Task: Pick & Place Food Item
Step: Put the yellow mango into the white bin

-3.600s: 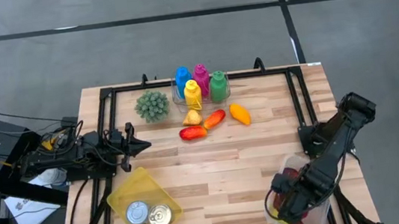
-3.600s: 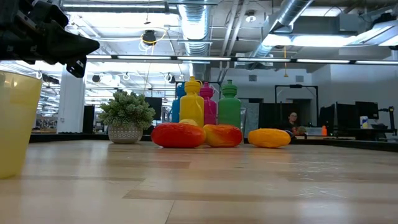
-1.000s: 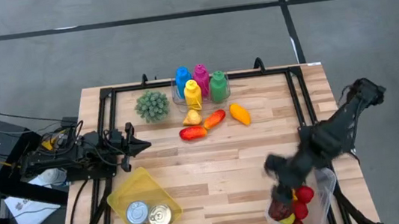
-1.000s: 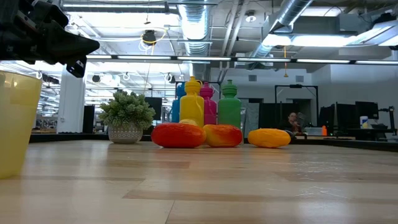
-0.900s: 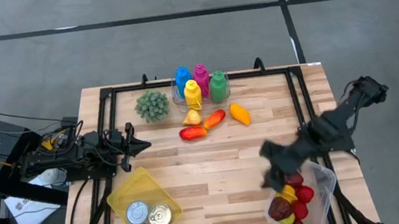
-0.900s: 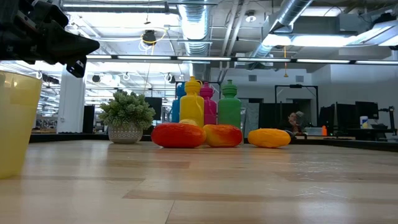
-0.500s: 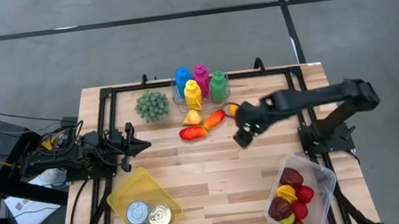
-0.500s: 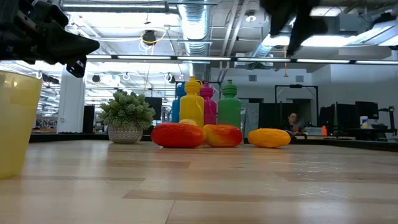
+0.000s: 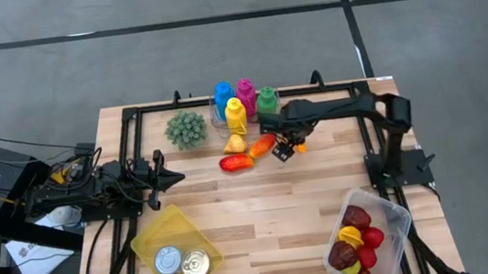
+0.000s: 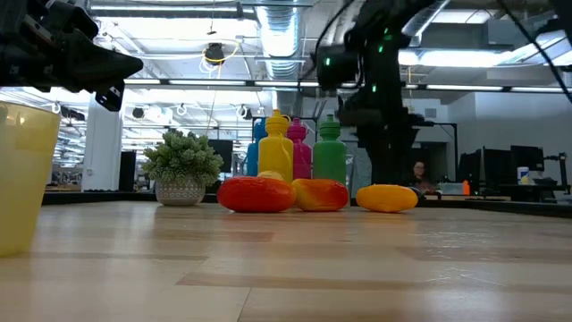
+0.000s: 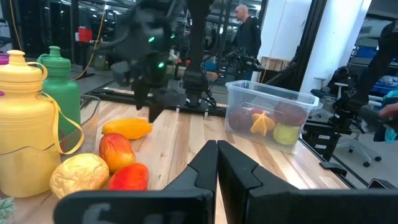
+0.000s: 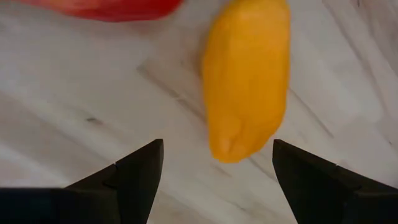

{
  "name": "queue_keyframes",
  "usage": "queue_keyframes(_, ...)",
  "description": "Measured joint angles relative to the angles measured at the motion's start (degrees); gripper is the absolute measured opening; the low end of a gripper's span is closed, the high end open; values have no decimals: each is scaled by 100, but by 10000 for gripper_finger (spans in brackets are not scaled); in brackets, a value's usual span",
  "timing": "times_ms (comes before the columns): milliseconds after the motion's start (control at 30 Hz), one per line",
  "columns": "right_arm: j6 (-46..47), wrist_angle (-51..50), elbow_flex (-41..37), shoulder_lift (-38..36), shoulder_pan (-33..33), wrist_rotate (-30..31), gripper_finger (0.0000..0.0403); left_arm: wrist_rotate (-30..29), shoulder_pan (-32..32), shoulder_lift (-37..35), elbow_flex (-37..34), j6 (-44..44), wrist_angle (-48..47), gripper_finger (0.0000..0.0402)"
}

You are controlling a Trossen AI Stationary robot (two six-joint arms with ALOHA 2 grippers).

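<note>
Mango (image 12: 247, 74) lies on the bench (image 9: 262, 218) near the green bottle (image 9: 266, 105), beside the red fruit (image 9: 262, 145). Right gripper (image 12: 214, 165) hovers above the mango, jaws released, empty. Left gripper (image 9: 175, 174) waits near the yellow bin (image 9: 173, 230), jaws clenched.

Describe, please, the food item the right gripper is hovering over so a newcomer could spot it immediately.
Start at the cluster of coloured bottles at the table's far edge. Just in front of them lies a row of fruit; the orange-yellow fruit is at the end nearest the right arm, under the open right gripper. Its neighbours are red.

orange food item (image 9: 297, 137) mostly hidden under right hand (image 9: 284, 148)
</note>
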Motion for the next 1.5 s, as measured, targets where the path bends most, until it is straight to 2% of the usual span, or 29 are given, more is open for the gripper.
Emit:
queue_keyframes(367, -376, 417, -2, 169, -606, -10, 292, 0, 0, 0, 0, 2, 0, 0)
queue_keyframes(600, -334, 886, -381, 167, -725, -508, 293, 0, 0, 0, -2, 0, 0, 0)
queue_keyframes(700, -201, 998, -707, 169, -719, -740, 307, 0, 0, 0, -2, 2, 0, 0)
queue_keyframes(867, -164, 1060, -936, 171, -601, -740, 345, 0, 2, 0, -2, 0, 0, 0)
queue_keyframes(967, -163, 1147, -927, 171, -411, -639, 348, 0, 0, 0, -1, 0, 0, 0)
queue_keyframes(1133, -205, 1137, -927, 171, -89, -435, 293, 0, 2, 0, 0, 0, 0, 0)
queue_keyframes(1367, -143, 1054, -922, 167, 271, -634, 201, 0, 1, 0, -1, 1, 0, 0)
queue_keyframes(1500, -103, 1033, -922, 165, 671, -770, 189, 0, 2, 0, -1, 1, 0, 0)
